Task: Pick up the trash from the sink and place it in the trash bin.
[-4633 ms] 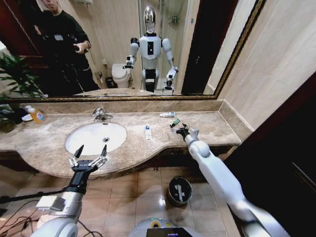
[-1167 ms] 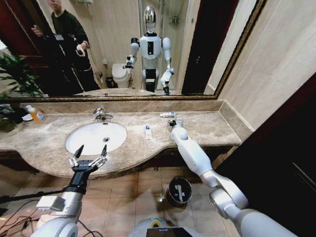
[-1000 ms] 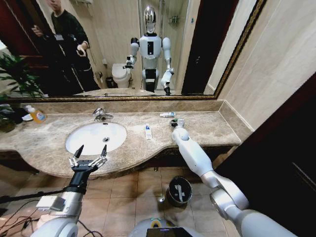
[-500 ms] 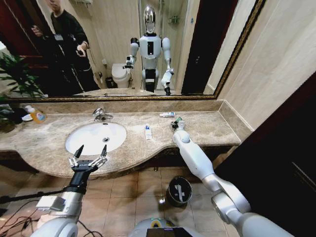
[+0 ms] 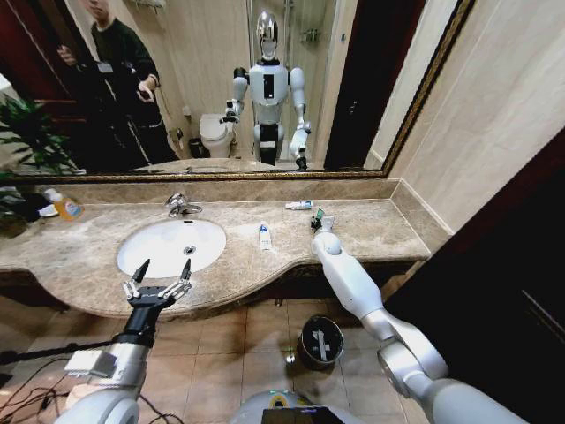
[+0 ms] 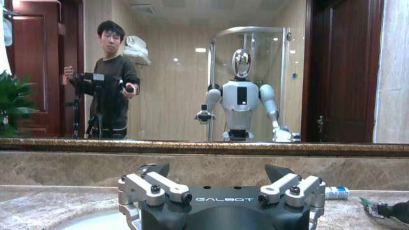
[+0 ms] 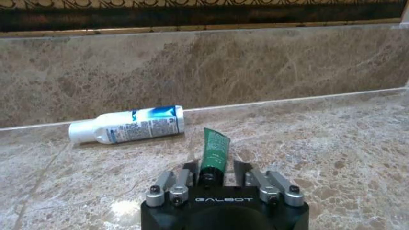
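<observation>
- beige marble counter (image 5: 371, 231) is stretching under the right gripper (image 7: 211, 178), which is closing around a small green tube (image 7: 214, 149).
- white tube (image 7: 126, 125) is lying just beyond; a shallow pinch risks the tube slipping.
- left gripper (image 5: 159, 281), fingers spread, is hovering near the sink (image 5: 170, 245).

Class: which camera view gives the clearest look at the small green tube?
The right wrist view: the green tube sits close up in the right gripper. The head view shows it as a tiny speck above the counter; the left wrist view shows only its tip.

I am counting two white tubes (image 5: 265, 236) (image 5: 298, 205), one green tube (image 7: 214, 149), one trash bin (image 5: 320, 341), one orange bottle (image 5: 64, 206).
</observation>
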Tool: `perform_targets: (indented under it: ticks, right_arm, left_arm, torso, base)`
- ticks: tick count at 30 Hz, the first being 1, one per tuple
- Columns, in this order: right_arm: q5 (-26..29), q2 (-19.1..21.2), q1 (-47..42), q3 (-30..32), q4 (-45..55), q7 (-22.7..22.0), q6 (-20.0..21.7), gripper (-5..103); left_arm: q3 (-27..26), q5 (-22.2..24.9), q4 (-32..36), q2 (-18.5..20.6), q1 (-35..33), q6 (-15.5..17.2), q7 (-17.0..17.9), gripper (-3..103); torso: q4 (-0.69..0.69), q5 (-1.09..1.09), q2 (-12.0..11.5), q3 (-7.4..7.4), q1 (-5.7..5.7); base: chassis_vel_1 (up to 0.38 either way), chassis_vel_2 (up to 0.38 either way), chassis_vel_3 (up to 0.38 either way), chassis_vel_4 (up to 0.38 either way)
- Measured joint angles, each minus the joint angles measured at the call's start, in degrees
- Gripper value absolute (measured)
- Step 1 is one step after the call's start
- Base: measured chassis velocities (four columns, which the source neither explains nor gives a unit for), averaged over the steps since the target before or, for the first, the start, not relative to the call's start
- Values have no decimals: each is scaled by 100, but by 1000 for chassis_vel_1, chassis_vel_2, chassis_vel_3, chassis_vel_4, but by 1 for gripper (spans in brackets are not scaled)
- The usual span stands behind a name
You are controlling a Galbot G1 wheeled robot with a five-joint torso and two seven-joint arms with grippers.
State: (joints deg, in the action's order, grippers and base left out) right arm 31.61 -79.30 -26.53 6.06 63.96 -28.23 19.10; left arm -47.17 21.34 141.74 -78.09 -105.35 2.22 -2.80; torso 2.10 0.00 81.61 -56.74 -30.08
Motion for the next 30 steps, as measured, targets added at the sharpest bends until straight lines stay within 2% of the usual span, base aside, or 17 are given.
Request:
perform_targets:
  ticks: [2,4,6,11,16,19,20,22,23,25,26,28,30]
  right_arm:
    - [5,21,-27,-19,56,23,-4,29]
    - [8,27,-35,-27,79,26,-5,29]
    - [14,81,-93,-67,242,30,-6,21]
    - [13,215,-211,-101,584,42,-13,21]
    - [87,534,-497,-146,1252,195,-103,21]
    - [228,940,-885,-165,2122,554,-189,21]
    - [228,940,-885,-165,2122,554,-189,21]
    - [133,1256,-1352,-31,2763,940,-371,21]
    - [133,1256,-1352,-31,2763,940,-371,21]
    - [95,1555,-1951,240,3329,1396,-418,21]
    - [95,1555,-1951,240,3329,1396,-418,21]
    - [129,1949,-2685,631,3946,1796,-418,21]
    - [137,2051,-2945,801,4147,1924,-424,21]
  left_arm:
    - [0,0,0,0,0,0,0,100]
    - [0,0,0,0,0,0,0,100]
    - [0,0,0,0,0,0,0,100]
    - [0,0,0,0,0,0,0,100]
    - [0,0,0,0,0,0,0,100]
    - [0,0,0,0,0,0,0,100]
    - [0,0,0,0,0,0,0,100]
    - [0,0,0,0,0,0,0,100]
    - [0,0,0,0,0,0,0,100]
    - [0,0,0,0,0,0,2,100]
    - [0,0,0,0,0,0,2,100]
    - [0,0,0,0,0,0,1,100]
    - [0,0,0,0,0,0,1,100]
  torso:
    - [0,0,0,-1,0]
    - [0,0,0,-1,0]
    - [1,3,-1,-2,-1]
    - [1,1,-2,-2,0]
    - [1,1,-2,-2,-1]
    - [1,-1,-1,0,-1]
    - [1,-1,-1,0,-1]
    - [2,1,-1,0,0]
    - [2,1,-1,0,0]
    - [1,1,-1,0,0]
    - [1,1,-1,0,0]
    - [-1,1,0,0,0]
    - [-1,1,0,0,0]
  base:
    - [0,0,0,0]
    - [0,0,0,0]
    - [0,0,0,0]
    - [0,0,0,0]
    - [0,0,0,0]
    - [0,0,0,0]
    - [0,0,0,0]
    - [0,0,0,0]
    - [0,0,0,0]
    - [0,0,0,0]
    - [0,0,0,0]
    - [0,0,0,0]
    - [0,0,0,0]
